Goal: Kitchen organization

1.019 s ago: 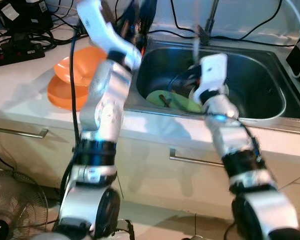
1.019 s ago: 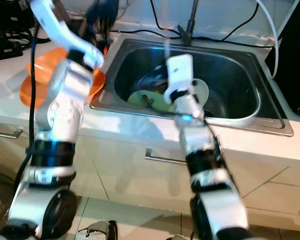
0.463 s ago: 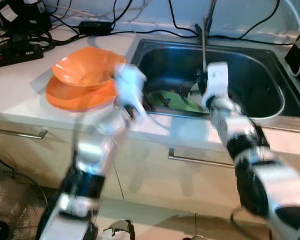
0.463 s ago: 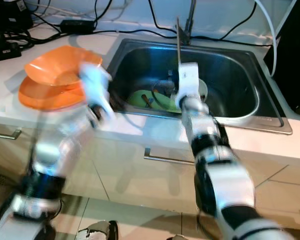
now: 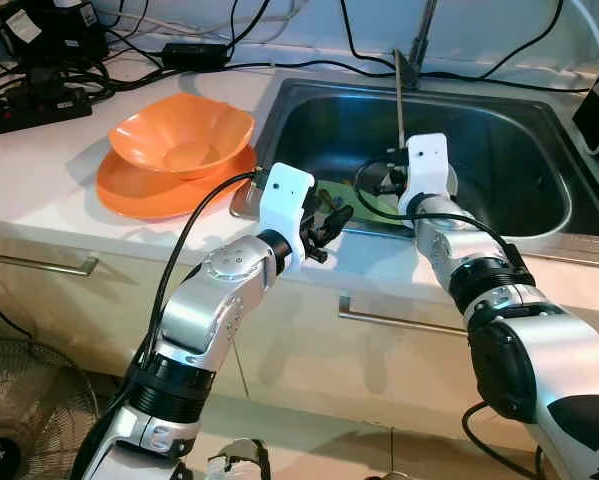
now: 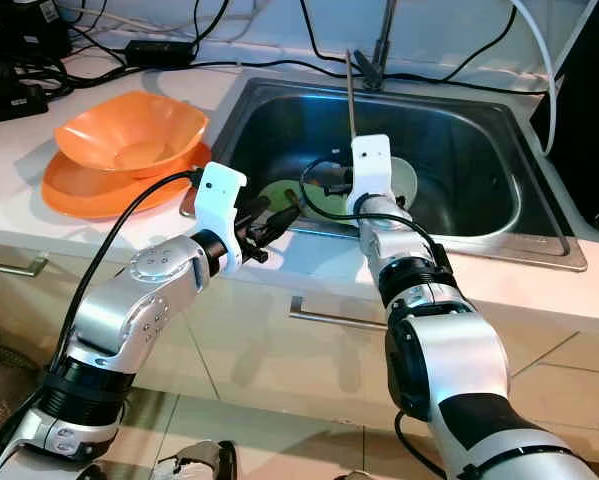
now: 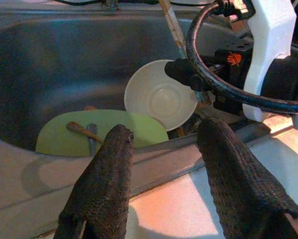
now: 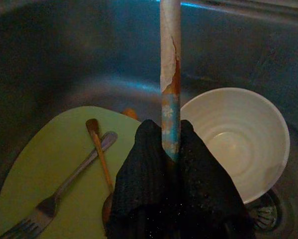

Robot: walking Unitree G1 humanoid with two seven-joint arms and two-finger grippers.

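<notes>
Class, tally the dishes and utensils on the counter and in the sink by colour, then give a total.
Orange: 2, bowl stacked on plate, both on the counter
Green: 1, plate in the sink
White: 1, bowl in the sink
Silver: 1, fork on the green plate
Wooden: 2, spoon on the green plate; stick held by the right gripper
Total: 7
</notes>
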